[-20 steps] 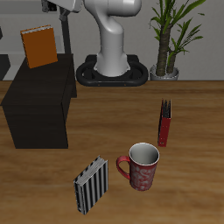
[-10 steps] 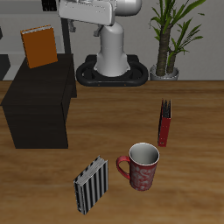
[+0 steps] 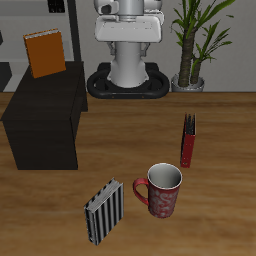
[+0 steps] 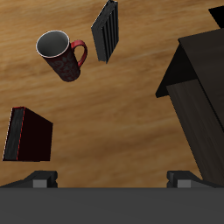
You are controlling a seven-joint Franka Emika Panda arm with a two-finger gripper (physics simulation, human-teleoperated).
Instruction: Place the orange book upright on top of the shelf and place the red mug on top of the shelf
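The orange book point(image 3: 44, 53) stands upright on the flat top of the black shelf point(image 3: 45, 120), at its back edge. The red mug point(image 3: 160, 190) stands upright on the table near the front edge, well apart from the shelf; it also shows in the wrist view point(image 4: 59, 54). My gripper point(image 4: 112, 180) is open and empty, its fingertips point(image 4: 39, 180) wide apart, high above the table between the mug and the shelf point(image 4: 203, 96). The arm point(image 3: 130, 25) is raised in front of the robot's base.
A black-and-white striped book point(image 3: 102, 211) stands near the front edge beside the mug, and shows in the wrist view point(image 4: 105, 31). A dark red book point(image 3: 188, 140) stands behind the mug. A potted plant point(image 3: 195, 40) stands at the back.
The arm has swung away from above the shelf towards the middle of the table. The orange book, the mug and the other books have not moved.
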